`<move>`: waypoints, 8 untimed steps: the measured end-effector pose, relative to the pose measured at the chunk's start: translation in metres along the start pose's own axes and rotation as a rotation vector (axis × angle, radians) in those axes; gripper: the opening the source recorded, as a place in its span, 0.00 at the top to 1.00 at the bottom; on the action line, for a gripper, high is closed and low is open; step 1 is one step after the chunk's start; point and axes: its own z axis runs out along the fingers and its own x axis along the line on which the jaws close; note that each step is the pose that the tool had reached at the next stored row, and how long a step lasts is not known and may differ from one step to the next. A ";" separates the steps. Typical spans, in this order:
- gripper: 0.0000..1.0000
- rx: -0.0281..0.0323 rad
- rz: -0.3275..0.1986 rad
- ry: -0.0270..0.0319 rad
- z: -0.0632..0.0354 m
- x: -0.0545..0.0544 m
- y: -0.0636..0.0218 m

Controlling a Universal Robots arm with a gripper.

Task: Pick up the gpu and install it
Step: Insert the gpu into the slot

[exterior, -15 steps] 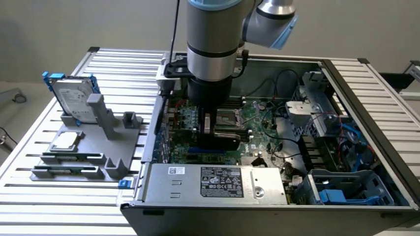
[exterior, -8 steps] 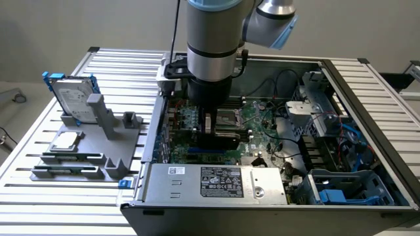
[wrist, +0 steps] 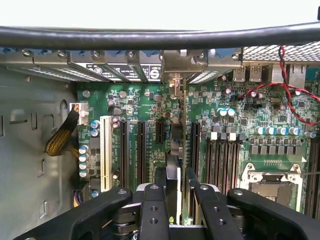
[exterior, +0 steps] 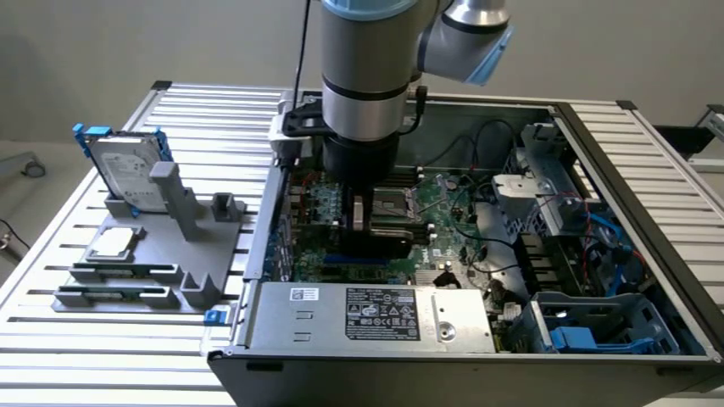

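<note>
Open computer case (exterior: pixel 453 377) lying on a slatted metal bench (exterior: pixel 68 348), close to the bench's near edge, insides showing. Nearest inside it, a silver power supply (exterior: pixel 374 314) with a white label, along the case's near wall. Just beside the case, toward the bench edge at the exterior view's left, a grey holder (exterior: pixel 169 254). Flat on the holder, a small square silver CPU chip (exterior: pixel 114 243). Farther back on the same holder, a hard drive (exterior: pixel 122 168) with blue rails, standing on edge. Past the power supply, a green motherboard (exterior: pixel 453 208) on the case floor. Reaching down onto it from above, a thick grey arm (exterior: pixel 362 68), with the gripper (wrist: pixel 175 176) low among the black slots (wrist: pixel 141 150). Fingers (wrist: pixel 160 181) clamped on the gpu (wrist: pixel 176 142), one on each face. Gpu upright, seen edge-on from the wrist, between two long slots and well apart from the holder. Seated in a slot or just above it: cannot tell. Beyond the card, its silver bracket close against the row of rear openings in the case's left wall. Off to one side on the board, a square metal-framed CPU socket (wrist: pixel 272 187). A black cable (wrist: pixel 150 37) stretched across the wrist view.
</note>
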 end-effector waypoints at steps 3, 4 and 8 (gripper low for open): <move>0.74 0.0005 0.000 0.0000 0.0009 0.000 0.0015; 0.74 0.0008 0.000 -0.0001 0.0014 0.000 0.0017; 0.74 0.0015 0.000 0.0001 0.0028 0.000 0.0024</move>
